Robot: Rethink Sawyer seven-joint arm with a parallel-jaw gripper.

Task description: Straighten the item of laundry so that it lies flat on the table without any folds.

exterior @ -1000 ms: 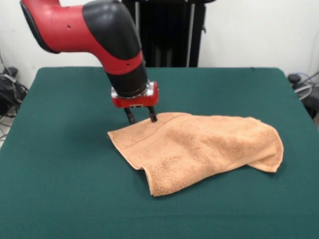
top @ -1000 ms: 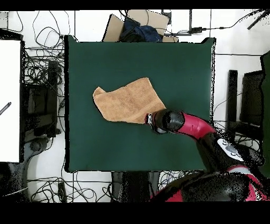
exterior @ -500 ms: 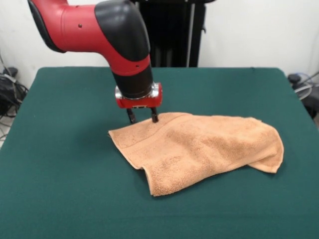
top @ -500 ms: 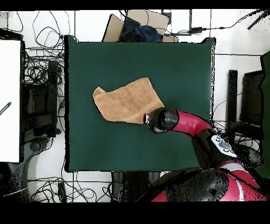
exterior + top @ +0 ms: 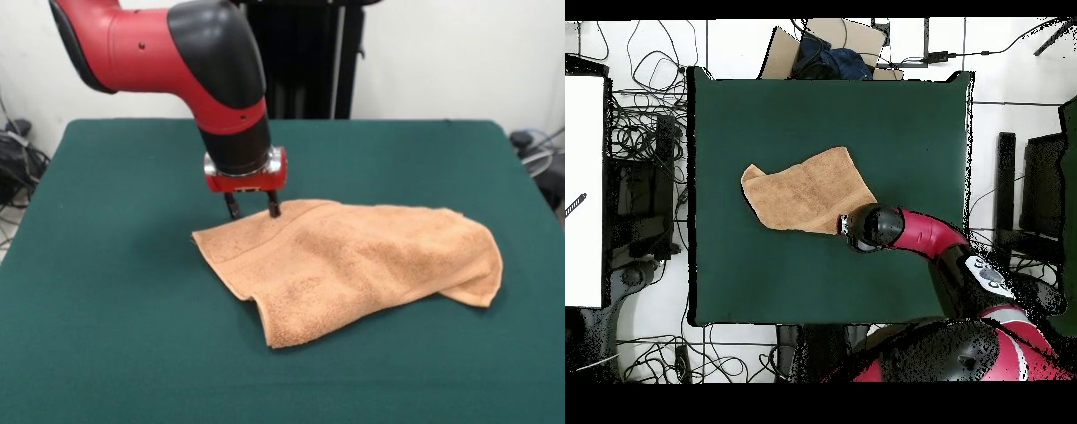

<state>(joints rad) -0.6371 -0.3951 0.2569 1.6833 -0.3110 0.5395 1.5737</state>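
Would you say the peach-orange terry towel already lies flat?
No, the peach-orange terry towel is bunched and folded over itself on the dark green table.

Towel (image 5: pixel 353 261) on the table (image 5: pixel 115 291), just right of centre in the front view, stretching from 9 toward 3 o'clock. Gripper (image 5: pixel 252 212) above the towel's 10 o'clock corner, tips at the far edge. Bare table all round, widest toward 9 o'clock.

Towel (image 5: pixel 353 265): peach-orange terry cloth, rumpled and folded over itself, woven band along its left edge, lying near the middle of the table (image 5: pixel 106 336), dark green top.
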